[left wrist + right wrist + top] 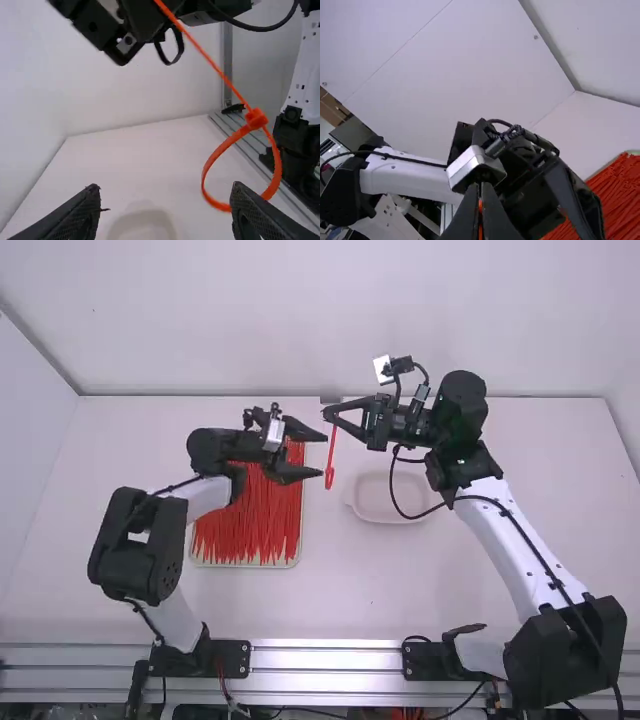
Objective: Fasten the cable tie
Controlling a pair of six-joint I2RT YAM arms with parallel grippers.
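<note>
An orange-red cable tie hangs in the air above the table, its strap threaded through its head into a loop. My right gripper is shut on the tie's upper end, and a sliver of orange shows between its closed fingers. My left gripper stands open right beside the hanging tie, facing the right gripper. In the left wrist view the loop dangles just ahead of the spread fingers, closer to one of them, and touches neither.
A flat tray piled with several red cable ties lies under the left arm. A shallow white dish sits on the table below the right gripper. The ties' red pile also shows beyond the left gripper.
</note>
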